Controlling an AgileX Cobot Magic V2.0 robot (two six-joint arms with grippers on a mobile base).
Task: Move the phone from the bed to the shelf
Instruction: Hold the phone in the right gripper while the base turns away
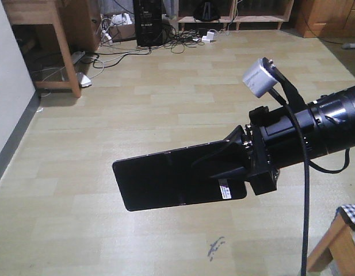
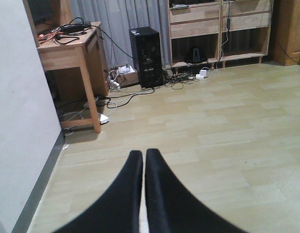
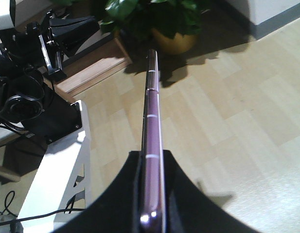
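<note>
Plank floor (image 1: 165, 103), right gripper (image 1: 214, 164) clamping phone (image 1: 154, 178) (flat), cables (image 2: 179, 80) apparently fronting shelf (image 2: 198, 28).

Glossy black phone (image 1: 160, 181), shiny rose-metal edge. Matt black plastic on the right tool (image 1: 220, 167). Smooth pale wood-look floor (image 1: 165, 86), slight sheen.
</note>
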